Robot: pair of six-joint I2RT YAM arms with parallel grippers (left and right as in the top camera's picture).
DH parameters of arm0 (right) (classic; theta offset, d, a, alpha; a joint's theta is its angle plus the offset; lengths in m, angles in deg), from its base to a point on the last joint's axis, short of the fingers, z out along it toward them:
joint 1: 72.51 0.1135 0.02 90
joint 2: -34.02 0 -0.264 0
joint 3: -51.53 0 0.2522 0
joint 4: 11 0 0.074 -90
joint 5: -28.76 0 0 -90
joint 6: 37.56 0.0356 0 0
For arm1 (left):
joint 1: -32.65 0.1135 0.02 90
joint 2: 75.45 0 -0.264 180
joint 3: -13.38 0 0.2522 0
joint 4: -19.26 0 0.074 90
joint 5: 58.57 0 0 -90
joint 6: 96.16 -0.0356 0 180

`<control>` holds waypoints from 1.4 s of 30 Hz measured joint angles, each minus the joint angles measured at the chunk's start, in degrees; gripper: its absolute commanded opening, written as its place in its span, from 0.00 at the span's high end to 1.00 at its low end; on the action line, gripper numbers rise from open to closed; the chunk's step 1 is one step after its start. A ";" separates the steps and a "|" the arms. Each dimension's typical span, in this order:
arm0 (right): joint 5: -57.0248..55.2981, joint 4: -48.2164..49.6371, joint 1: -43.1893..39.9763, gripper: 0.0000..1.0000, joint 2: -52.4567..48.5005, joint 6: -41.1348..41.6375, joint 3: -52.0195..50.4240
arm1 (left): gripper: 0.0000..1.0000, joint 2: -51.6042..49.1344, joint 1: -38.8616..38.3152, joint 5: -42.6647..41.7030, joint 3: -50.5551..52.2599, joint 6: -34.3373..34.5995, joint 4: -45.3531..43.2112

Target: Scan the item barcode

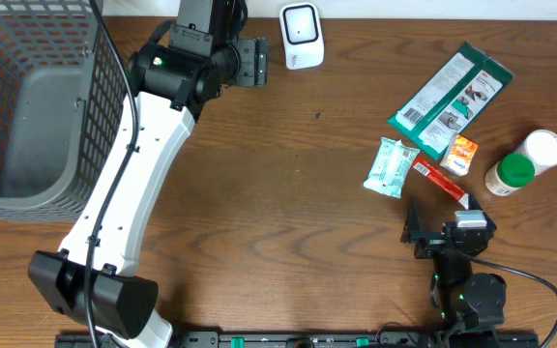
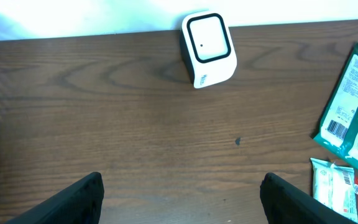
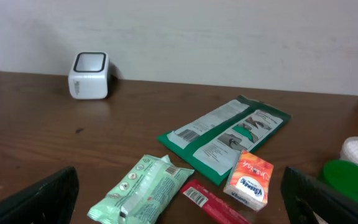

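Observation:
The white barcode scanner (image 1: 301, 35) stands at the table's far edge, its window facing up and forward (image 2: 208, 48). The items lie in a group at the right: a long green pack (image 1: 450, 97), a pale green wipes pack (image 1: 392, 166), a red tube (image 1: 441, 180), an orange tissue pack (image 1: 462, 155) and a white bottle with a green lid (image 1: 522, 164). My left gripper (image 1: 256, 61) hovers open just left of the scanner, with nothing between its fingers (image 2: 182, 199). My right gripper (image 1: 416, 232) hovers open near the front edge, facing the wipes pack (image 3: 145, 190) and red tube (image 3: 213, 202).
A grey plastic basket (image 1: 27, 97) with perforated sides fills the far left corner. A pale wall rises behind the table's back edge. Bare wood stretches between the scanner and the group of items.

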 measured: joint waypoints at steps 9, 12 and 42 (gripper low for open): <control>0.44 -0.02 0.00 0.01 0.02 -1.11 0.00 | 0.19 0.00 0.00 0.00 0.00 0.00 0.00; 0.48 -0.02 0.00 0.01 0.02 -1.25 0.00 | 0.19 0.00 0.00 0.00 0.00 0.00 0.00; 0.72 -0.04 0.00 0.01 0.02 -1.42 0.00 | 0.19 48.43 17.66 5.16 10.69 -1.55 6.36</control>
